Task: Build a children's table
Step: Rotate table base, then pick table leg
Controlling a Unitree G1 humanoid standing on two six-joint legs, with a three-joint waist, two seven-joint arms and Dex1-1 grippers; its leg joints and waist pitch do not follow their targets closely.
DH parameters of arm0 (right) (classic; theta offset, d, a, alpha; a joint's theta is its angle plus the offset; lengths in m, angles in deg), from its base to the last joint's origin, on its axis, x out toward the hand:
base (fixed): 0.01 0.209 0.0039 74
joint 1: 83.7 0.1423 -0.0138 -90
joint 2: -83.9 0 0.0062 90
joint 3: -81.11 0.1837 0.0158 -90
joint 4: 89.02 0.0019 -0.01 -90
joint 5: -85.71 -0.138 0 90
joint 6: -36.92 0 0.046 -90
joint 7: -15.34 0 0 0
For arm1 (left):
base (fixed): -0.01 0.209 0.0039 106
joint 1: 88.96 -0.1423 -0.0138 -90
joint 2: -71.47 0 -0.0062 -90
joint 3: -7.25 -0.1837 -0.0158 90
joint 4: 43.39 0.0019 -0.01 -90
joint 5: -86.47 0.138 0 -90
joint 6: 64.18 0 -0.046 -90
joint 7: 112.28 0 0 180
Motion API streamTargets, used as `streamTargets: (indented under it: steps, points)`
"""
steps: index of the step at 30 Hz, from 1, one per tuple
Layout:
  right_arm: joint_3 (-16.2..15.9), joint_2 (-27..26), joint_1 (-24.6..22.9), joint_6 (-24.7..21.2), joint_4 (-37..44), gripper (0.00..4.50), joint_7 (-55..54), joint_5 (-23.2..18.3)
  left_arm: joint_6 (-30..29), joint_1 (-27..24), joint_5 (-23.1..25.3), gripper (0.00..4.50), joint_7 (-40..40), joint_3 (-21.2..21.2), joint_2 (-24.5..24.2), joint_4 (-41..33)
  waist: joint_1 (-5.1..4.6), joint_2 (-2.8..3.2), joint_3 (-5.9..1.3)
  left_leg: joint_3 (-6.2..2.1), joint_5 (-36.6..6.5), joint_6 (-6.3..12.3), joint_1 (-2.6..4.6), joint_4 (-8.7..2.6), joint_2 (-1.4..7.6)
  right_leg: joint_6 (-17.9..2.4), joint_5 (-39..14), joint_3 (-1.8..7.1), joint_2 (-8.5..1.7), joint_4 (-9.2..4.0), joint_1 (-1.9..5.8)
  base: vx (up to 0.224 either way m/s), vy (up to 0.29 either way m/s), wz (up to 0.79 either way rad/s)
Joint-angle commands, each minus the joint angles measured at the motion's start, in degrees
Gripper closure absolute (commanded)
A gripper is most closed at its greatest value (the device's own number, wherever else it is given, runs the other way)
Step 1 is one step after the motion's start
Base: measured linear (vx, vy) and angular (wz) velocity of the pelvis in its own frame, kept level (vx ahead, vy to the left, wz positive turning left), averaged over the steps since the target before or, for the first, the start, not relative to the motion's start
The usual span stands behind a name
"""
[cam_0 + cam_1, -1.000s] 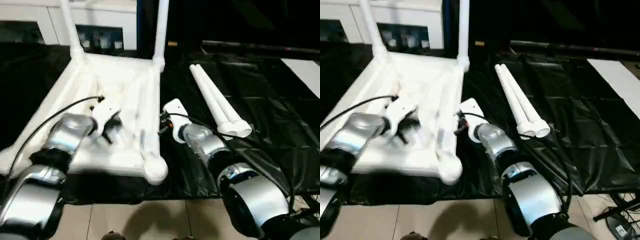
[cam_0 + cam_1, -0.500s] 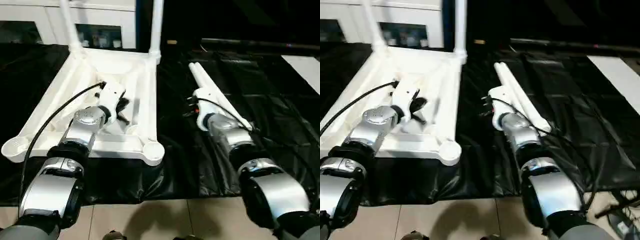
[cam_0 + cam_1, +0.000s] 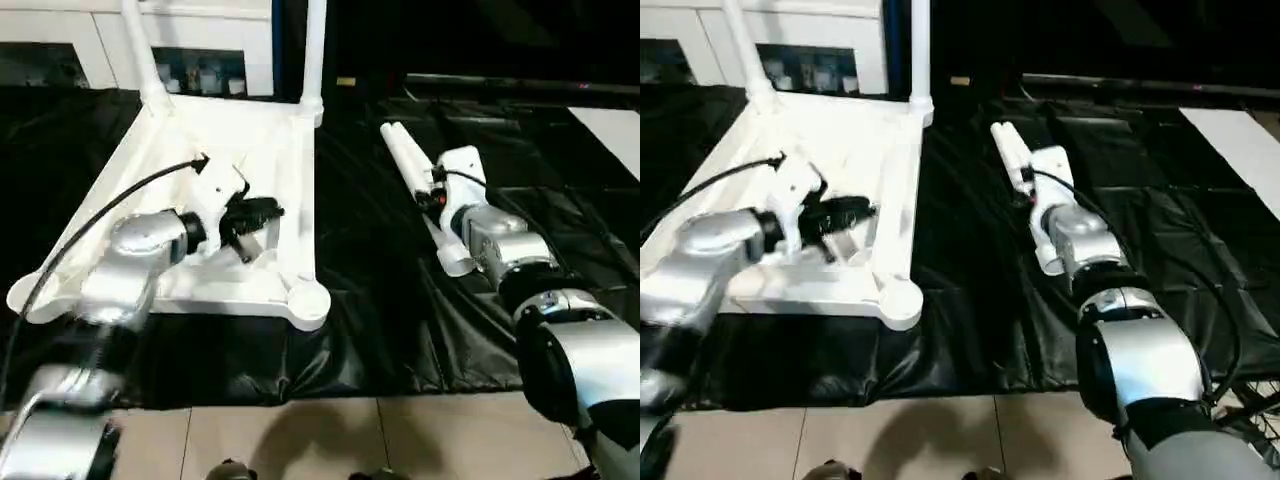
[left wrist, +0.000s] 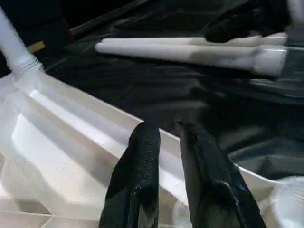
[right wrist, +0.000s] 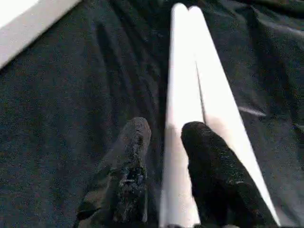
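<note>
Third-leg pickup: upturned table top [image 3: 240, 150] on the black sheet [image 3: 380, 300], two legs in. Right gripper [image 5: 164, 142], slightly spread, straddles a loose leg [image 5: 183, 95]; left gripper [image 4: 166, 137], slightly spread, hovers over the top. Next: pinch it, lift it to a free socket [image 3: 305, 300]

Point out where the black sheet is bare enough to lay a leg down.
Bare strip of black sheet between the upturned table top and the two loose legs. More bare sheet beyond those legs, toward the white panel. Crowded: the right pincer hangs over the legs, the left pincer over the top.
</note>
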Motion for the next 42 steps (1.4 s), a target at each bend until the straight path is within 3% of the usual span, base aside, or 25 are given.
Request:
streamTargets:
  steps: [1, 5, 11, 13, 14, 16, 19, 22, 24, 25, 30, 35, 40, 42]
  points:
    - [0.6, 1.1, 1.2, -1.0, -0.7, 2.78, -0.8, 0.4, -2.3, -0.5, -0.5, 3.25, 0.9, -0.3, -0.4, -3.4, 0.1, 1.27, -4.92, 0.05, -7.9, -0.51, 0.25, -3.37, 1.37, -14.4, -2.1, 3.44, -3.89, -3.01, 3.72, 0.0, 0.0, 0.0]
    - [1.1, 1.9, 2.2, -1.1, -1.9, 2.42, -2.0, 0.7, -8.5, -4.5, -1.6, 2.87, 0.9, 1.2, -2.4, -12.0, 0.17, 1.65, -4.9, -0.06, -8.6, -0.74, 0.07, -3.26, 1.14, -13.9, -2.6, 3.4, -3.81, -3.0, 3.83, 0.0, 0.0, 0.0]
    - [1.5, 2.1, 2.5, -1.5, -2.8, 1.94, -1.6, 0.7, -13.5, -8.1, -4.9, 2.43, -0.2, 2.8, -4.6, -20.1, 0.14, 1.66, -4.78, -0.03, -9.4, -0.78, -0.01, -3.19, 0.98, -14.1, -3.3, 3.32, -3.52, -3.08, 3.73, 0.0, 0.0, 0.0]
    - [1.0, 1.9, 2.4, -1.9, -3.3, 1.7, -0.7, 1.1, -15.9, -9.6, -6.3, 2.37, -0.3, 3.9, -5.3, -24.2, 0.04, 1.53, -3.8, -0.01, -10.9, -0.78, -0.07, -3.44, 1.01, -13.5, -5.3, 3.4, -3.47, -3.44, 3.26, 0.0, 0.0, 0.0]
    - [0.8, 1.7, 2.2, -2.3, -3.4, 1.61, 0.0, 1.2, -17.3, -10.8, -7.4, 2.29, 0.1, 4.6, -5.7, -26.7, 0.02, 1.54, -3.97, -0.11, -11.4, -0.88, 0.02, -3.42, 1.12, -13.4, -6.2, 3.39, -3.58, -3.31, 3.48, 0.0, 0.0, 0.0]
    - [0.3, 1.6, 2.1, -2.4, -3.7, 1.47, -0.3, 1.7, -18.2, -11.6, -7.6, 2.05, 0.7, 4.7, -6.2, -29.1, -0.06, 1.2, -3.38, -0.1, -11.5, -0.53, -0.16, -3.54, 1.09, -13.0, -7.5, 3.45, -3.56, -3.52, 3.24, 0.0, 0.0, 0.0]
    - [0.1, 1.3, 2.4, -3.0, -4.0, 1.25, -0.5, 2.0, -19.4, -12.5, -8.2, 1.94, 0.0, 5.1, -6.8, -31.9, -0.13, 0.98, -3.05, -0.08, -11.3, -0.16, -0.15, -3.61, 1.04, -12.1, -9.3, 3.49, -3.49, -3.72, 3.06, 0.0, 0.0, 0.0]
    - [-0.3, 1.2, 2.9, -4.1, -4.3, 1.25, -1.2, 2.5, -21.3, -13.8, -9.2, 1.94, 0.0, 5.6, -8.2, -34.6, -0.24, 0.89, -2.95, -0.05, -10.0, 0.12, -0.33, -3.52, 0.89, -11.8, -8.4, 3.52, -3.34, -3.5, 2.99, 0.0, 0.0, 0.0]
    - [-0.2, 1.1, 3.3, -4.7, -4.5, 1.25, -0.9, 2.3, -23.0, -14.7, -10.1, 1.94, 0.2, 6.0, -9.0, -36.4, -0.34, 0.95, -2.92, 0.02, -7.3, 0.67, -0.64, -3.37, 0.81, -12.3, -4.6, 3.51, -3.11, -3.09, 2.87, 0.0, 0.0, 0.0]
    - [0.0, 1.1, 3.5, -5.3, -4.6, 1.25, -0.8, 2.2, -23.6, -15.0, -10.4, 1.94, 0.1, 6.2, -9.3, -36.9, -0.4, 1.05, -2.59, 0.03, -7.4, 0.95, -0.66, -3.4, 0.81, -12.5, -4.0, 3.48, -3.05, -3.09, 2.7, 0.0, 0.0, 0.0]
    - [-0.1, 1.3, 3.8, -6.7, -4.8, 1.25, -0.7, 3.2, -26.6, -16.7, -12.0, 1.94, 0.1, 7.7, -10.9, -40.1, -0.46, 1.09, -1.75, 0.04, -9.2, 0.76, -0.65, -3.56, 0.82, -12.2, -7.5, 3.56, -3.25, -3.52, 2.55, 0.0, 0.0, 0.0]
    - [0.5, 1.4, 4.1, -9.6, -5.2, 1.25, 0.6, 2.7, -28.0, -17.4, -12.9, 1.94, 0.6, 8.5, -12.3, -41.3, -0.53, 1.13, -1.27, 0.06, -7.9, 0.95, -0.68, -3.56, 0.85, -12.6, -6.0, 3.61, -3.17, -3.37, 2.44, 0.0, 0.0, 0.0]
    - [2.1, 2.9, 5.4, -17.7, -6.3, 1.25, 4.2, 1.1, -30.2, -17.0, -15.0, 1.94, 1.8, 9.6, -14.7, -41.8, -0.43, 0.98, -0.92, 0.05, -8.5, 0.91, -0.73, -3.65, 0.88, -12.9, -7.4, 3.6, -3.19, -3.43, 2.53, 0.0, 0.0, 0.0]
    - [2.1, 3.5, 5.8, -20.5, -6.5, 1.51, 5.3, 1.1, -30.8, -17.1, -15.6, 1.91, 3.0, 9.6, -16.0, -42.1, -0.3, 0.95, -0.92, 0.08, -8.2, 0.76, -0.71, -3.63, 0.92, -12.8, -7.6, 3.56, -3.13, -3.46, 2.54, 0.0, 0.0, 0.0]
